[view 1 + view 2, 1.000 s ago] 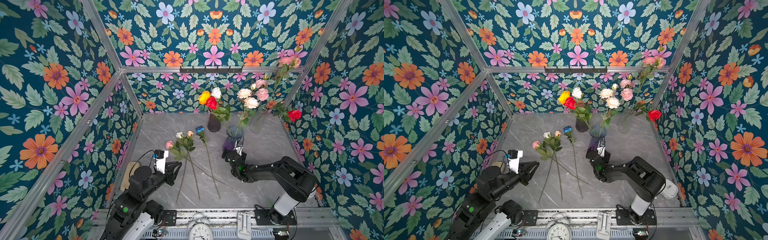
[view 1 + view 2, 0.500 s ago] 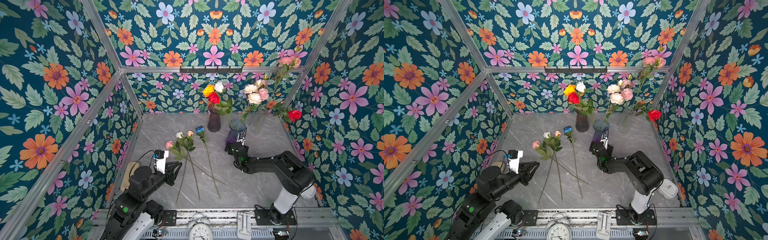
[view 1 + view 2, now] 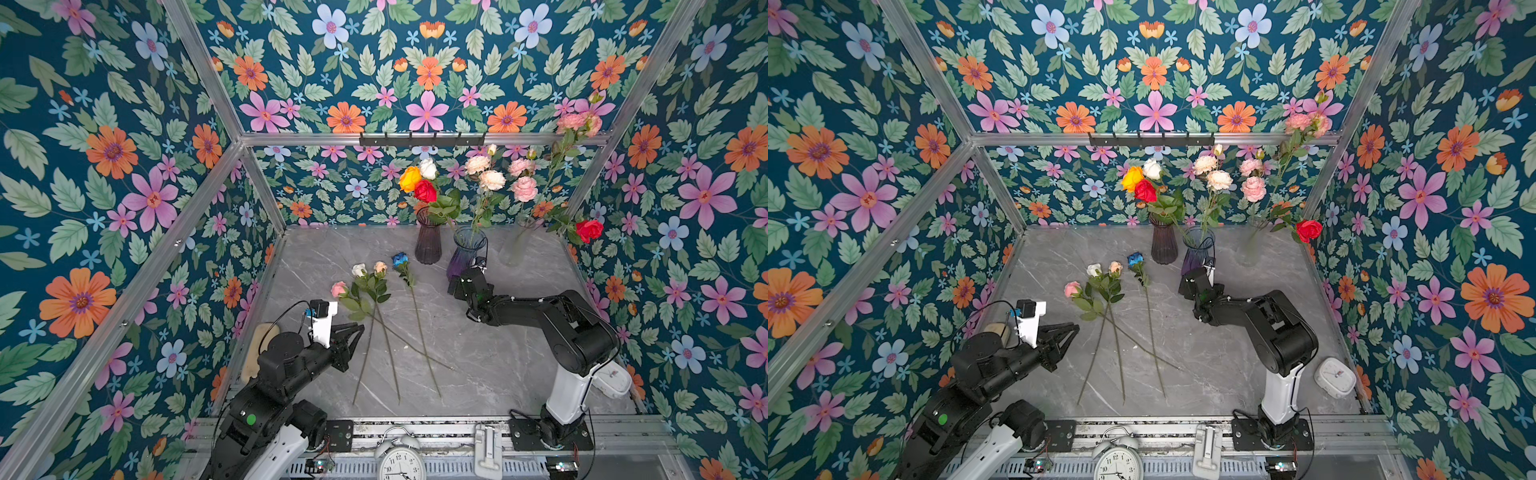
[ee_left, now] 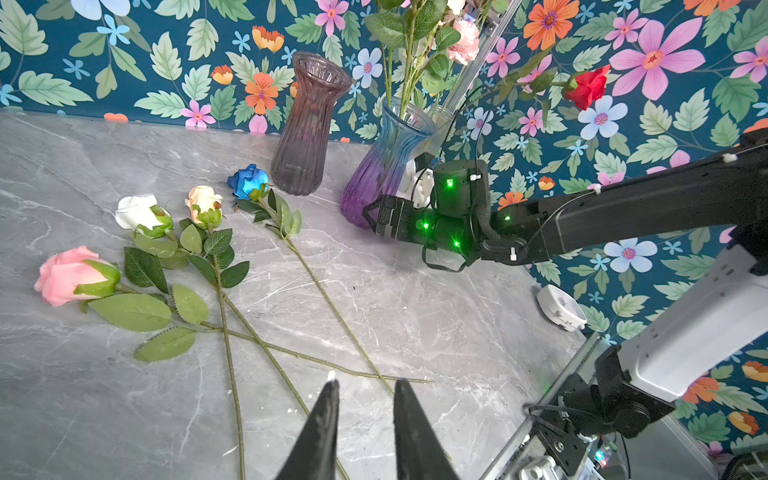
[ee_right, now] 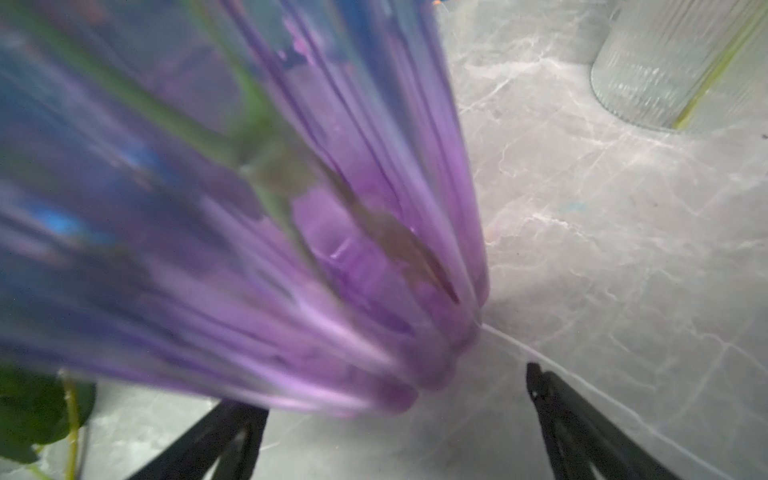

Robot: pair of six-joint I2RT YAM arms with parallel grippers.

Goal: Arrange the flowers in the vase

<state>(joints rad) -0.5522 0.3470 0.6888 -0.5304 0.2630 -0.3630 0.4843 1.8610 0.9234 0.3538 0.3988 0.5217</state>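
Blue-to-purple ribbed glass vase (image 3: 467,253) has shifted rearward, right tool (image 5: 390,388) following, jaws wide astride its base (no clamp seen). Left tool (image 4: 365,384) narrow, empty. Step judged vase positioning; four loose long-stemmed roses (image 3: 374,286) lie on grey marble bench (image 3: 498,374), likely needing a stem grasp next.

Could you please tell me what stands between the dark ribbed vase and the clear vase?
The blue-to-purple glass vase stands there, as both top views show.

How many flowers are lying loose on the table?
4: pink rose leftmost in a top view, then white rose, peach rose, and blue rose nearest the dark vase. None looks hidden.
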